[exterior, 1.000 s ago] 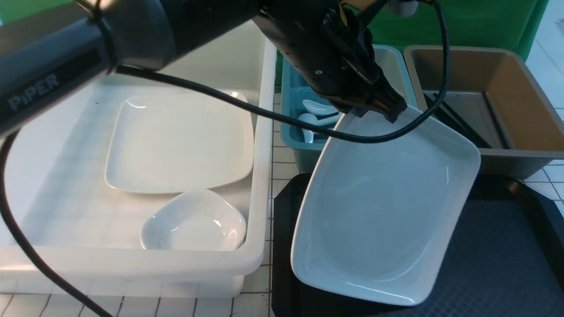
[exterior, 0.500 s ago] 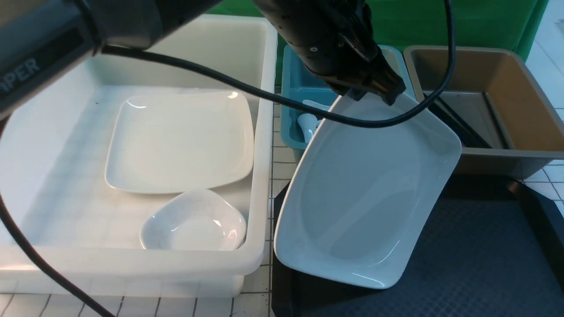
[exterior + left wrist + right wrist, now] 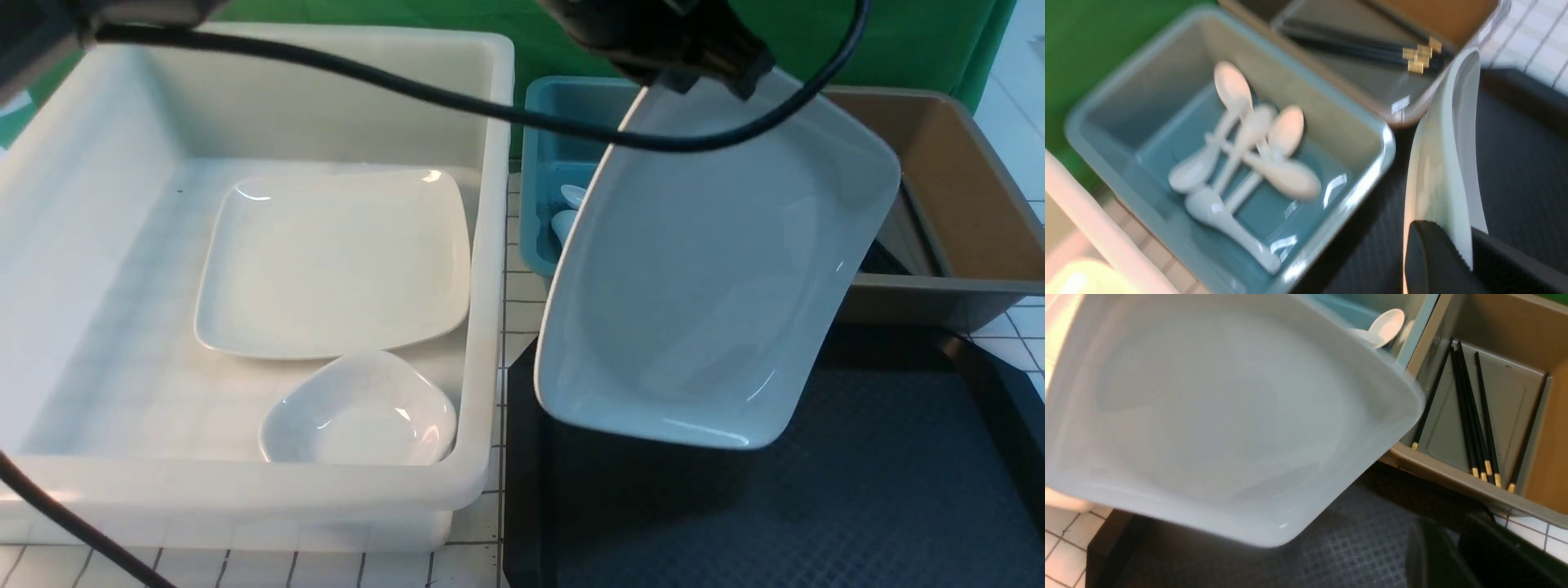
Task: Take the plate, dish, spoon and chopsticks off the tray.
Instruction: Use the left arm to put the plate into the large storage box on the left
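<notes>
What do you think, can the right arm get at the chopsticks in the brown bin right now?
Probably yes. The chopsticks lie uncovered in the open brown bin just ahead of the right gripper; the plate held by the left gripper hangs off to one side.

L arm comes in across top of front view, wrist mostly cut off. L gripper [image 3: 704, 75] hangs high, fingers [image 3: 1431, 261] pinched on rim of plate [image 3: 718, 269], which hangs steeply tilted. R gripper [image 3: 1457, 555] sits high, empty, jaws prob. slightly apart, view dim
</notes>
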Motion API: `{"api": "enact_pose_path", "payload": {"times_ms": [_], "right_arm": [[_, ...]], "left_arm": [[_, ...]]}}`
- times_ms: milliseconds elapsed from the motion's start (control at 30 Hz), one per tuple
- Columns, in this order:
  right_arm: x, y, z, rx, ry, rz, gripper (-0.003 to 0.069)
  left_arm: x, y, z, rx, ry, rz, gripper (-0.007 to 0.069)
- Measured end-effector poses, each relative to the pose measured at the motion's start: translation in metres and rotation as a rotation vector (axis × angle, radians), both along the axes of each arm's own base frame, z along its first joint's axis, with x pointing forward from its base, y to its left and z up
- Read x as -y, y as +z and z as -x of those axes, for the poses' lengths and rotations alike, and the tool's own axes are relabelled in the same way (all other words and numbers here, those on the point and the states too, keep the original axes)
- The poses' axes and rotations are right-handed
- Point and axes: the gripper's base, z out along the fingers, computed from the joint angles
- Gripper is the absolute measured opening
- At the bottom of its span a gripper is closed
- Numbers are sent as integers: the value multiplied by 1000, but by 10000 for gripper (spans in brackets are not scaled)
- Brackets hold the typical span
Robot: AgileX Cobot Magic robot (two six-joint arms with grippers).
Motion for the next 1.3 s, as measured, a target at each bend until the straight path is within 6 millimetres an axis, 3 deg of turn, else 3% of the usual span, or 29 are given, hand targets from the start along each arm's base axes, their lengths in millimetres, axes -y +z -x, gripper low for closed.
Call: {"api": "enact_pose_path", "payload": {"times_ms": [133,333,400,533,633,667,733,833,967,1000,1133,1200,1300], "right_arm": [[0,0,0,0,0,0,163],[0,0,0,0,0,0,163],[0,0,0,0,0,0,165],[0,0,0,0,0,0,165],[0,0,0,0,0,0,165],[0,0,0,0,0,0,165],[0,0,0,0,0,0,165],[0,0,0,0,0,-1,165],[-1,0,0,0,3,-9,165],[-1,0,0,-1,6,-18,165],[-2,1,0,0,9,-26,157],[-2,1,0,1,8,-26,157],[-2,1,0,0,9,-29,157]], "left_arm": [[-12,27,-1,60,29,57,-19],[-61,65,-15,102,155,141,-19],[-91,77,-23,120,233,158,-19],[-144,82,-41,110,356,179,-15],[-168,82,-49,105,403,192,-14],[-191,82,-55,99,449,216,-15],[-216,83,-59,90,485,261,-15],[-268,85,-63,99,537,328,-13],[-300,80,-66,89,539,360,-13],[-314,73,-72,66,543,365,-13],[-337,46,-93,0,559,362,-13],[-342,36,-101,-28,557,371,-11],[-349,2,-127,-96,507,376,-8]]}}
